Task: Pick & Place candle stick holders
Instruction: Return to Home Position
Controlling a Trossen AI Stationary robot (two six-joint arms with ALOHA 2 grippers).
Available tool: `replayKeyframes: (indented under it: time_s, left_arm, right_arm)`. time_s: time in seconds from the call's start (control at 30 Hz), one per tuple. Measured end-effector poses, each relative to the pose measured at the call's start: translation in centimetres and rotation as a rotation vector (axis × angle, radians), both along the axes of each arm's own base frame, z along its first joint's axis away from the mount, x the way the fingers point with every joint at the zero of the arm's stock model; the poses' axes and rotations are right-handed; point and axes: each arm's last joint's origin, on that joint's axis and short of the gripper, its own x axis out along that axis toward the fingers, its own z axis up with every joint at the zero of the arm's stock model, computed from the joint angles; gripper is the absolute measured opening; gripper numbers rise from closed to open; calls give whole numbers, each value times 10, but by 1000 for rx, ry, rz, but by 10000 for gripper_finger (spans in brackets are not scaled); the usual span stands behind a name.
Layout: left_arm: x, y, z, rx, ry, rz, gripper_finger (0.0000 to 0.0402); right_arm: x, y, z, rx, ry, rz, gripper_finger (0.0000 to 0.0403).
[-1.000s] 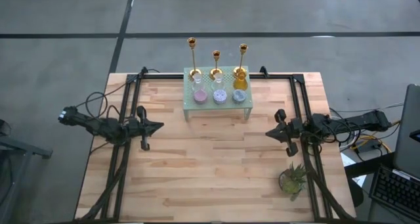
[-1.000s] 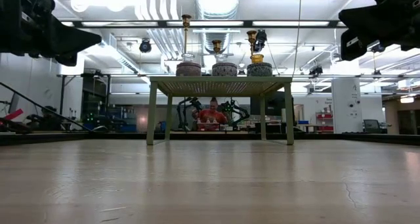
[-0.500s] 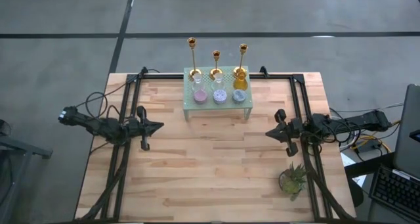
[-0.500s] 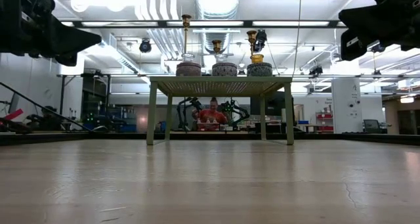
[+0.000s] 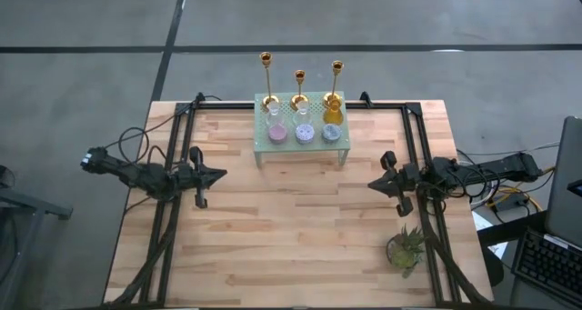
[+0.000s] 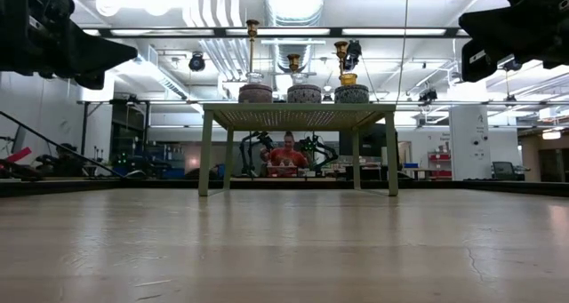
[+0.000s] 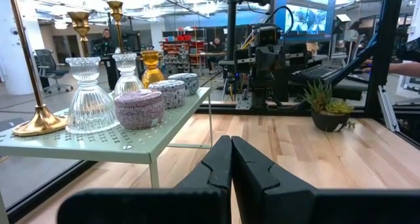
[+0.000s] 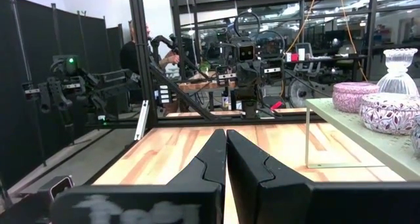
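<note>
**Candle stick holders all stood on the shelf, arms parked apart**

Candle stick holders [image 5: 299,87], three of shiny gold metal with round bases and thin stems, stood upright in a row along the far edge of the pale green perforated metal shelf [image 5: 259,143]. The middle one was the shortest. None lay on the butcher-block wooden table [image 5: 300,246], so the placing looked finished, with only the arms' retreat to rest left, as far as I could judge.

In front of the holders on the same shelf were ribbed clear glass cups [image 7: 86,96], a squat amber jar [image 5: 333,110] and three round patterned candle tins [image 5: 304,134].

The left gripper [image 5: 218,175] hung above the table's left side, its fingers pressed together on nothing. The right gripper [image 5: 373,185] mirrored it on the right side, equally clenched and empty. Both were well apart from the shelf.

A small potted green plant [image 5: 406,246] sat near the right arm's base, and nothing blocked either arm. A person [image 6: 286,154] was in the room beyond the table.
</note>
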Motion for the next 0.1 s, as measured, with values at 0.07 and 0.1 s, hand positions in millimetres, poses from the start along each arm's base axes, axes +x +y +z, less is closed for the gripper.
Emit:
replayKeyframes:
  time_s: [0.07,0.1]
  left_arm:
    - [0,0,0,0,0,0,10]
    - [0,0,0,0,0,0,10]
  right_arm:
    - [0,0,0,1,0,0,8]
    - [0,0,0,0,0,0,8]
